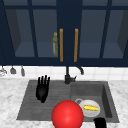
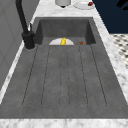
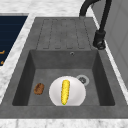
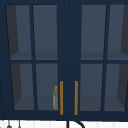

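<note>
My left hand hovers in front of the ribbed drainboard on the left part of the sink, fingers straight and spread, pointing up, holding nothing. My right hand sits at the picture's bottom edge, by the front right rim of the sink basin. In the basin lies a white plate with a yellow corn cob on it, also visible as the plate and corn from the front. A big red ball floats in front of the sink, between the two hands.
A small brown lump lies in the basin beside the plate. The black faucet stands behind the sink. Above, a dark blue glass-door cabinet with orange handles holds a green bottle. Another plate rests on the far counter.
</note>
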Available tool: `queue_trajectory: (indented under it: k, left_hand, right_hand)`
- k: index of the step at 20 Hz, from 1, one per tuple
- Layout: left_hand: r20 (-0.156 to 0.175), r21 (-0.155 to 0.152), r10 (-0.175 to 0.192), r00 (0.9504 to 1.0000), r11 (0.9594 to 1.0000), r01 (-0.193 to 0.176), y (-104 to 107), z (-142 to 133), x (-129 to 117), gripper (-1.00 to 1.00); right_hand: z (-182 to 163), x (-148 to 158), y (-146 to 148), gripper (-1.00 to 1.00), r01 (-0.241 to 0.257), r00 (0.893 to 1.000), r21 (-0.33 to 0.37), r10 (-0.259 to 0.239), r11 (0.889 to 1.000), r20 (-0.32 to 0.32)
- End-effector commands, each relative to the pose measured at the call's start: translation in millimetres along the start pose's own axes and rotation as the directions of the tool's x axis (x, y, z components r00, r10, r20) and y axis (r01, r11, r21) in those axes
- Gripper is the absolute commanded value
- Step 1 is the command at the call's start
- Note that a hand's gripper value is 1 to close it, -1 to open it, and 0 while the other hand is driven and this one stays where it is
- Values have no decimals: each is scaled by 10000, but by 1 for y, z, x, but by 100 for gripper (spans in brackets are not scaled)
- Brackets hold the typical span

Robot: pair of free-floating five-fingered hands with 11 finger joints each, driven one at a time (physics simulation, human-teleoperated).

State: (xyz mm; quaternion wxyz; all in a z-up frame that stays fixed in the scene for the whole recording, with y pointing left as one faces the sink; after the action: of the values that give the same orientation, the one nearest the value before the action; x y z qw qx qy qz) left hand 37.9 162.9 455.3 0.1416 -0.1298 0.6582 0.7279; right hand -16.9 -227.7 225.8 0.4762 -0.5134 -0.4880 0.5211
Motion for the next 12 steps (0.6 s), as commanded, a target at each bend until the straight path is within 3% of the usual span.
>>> queue_trajectory:
  k: [1, 3, 5, 12]
  left_hand:
    - [651, -1070, -739, 9951, 9910, 806, -1, -3, 0, -100]
    - [942, -986, -806, 9923, 9911, 898, 0, -2, 0, -100]
    - [940, -1035, -746, 9928, 9911, 842, 0, -3, 0, -100]
    - [1136, -1074, -1153, 9868, 9860, 1276, -3, -3, 0, -100]
  right_hand:
    - [0, 0, 0, 0, 0, 10000, 0, 0, 10000, 0]
    - [0, 0, 0, 0, 0, 10000, 0, 0, 10000, 0]
    - [0, 0, 0, 0, 0, 10000, 0, 0, 10000, 0]
    - [0, 0, 0, 0, 0, 10000, 0, 0, 10000, 0]
